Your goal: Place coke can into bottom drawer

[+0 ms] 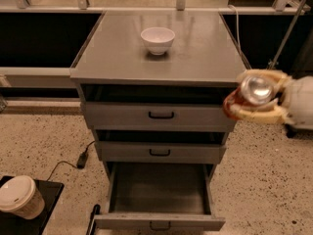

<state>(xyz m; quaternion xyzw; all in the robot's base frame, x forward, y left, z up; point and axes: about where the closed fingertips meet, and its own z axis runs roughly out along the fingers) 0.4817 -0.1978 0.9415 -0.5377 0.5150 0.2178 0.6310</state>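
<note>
The coke can was clamped roughly upright in the tool, in the air above and right of the bottom drawer. That drawer stood pulled out, nothing inside; lowering and release were left.

Cream-tan two-finger gripper rt of grey metal cabinet, top-drawer level, clamped on red coke can w/ silver top. Grey bottom drawer, blk handle. White bowl. Beige floor, dark speckle.
</note>
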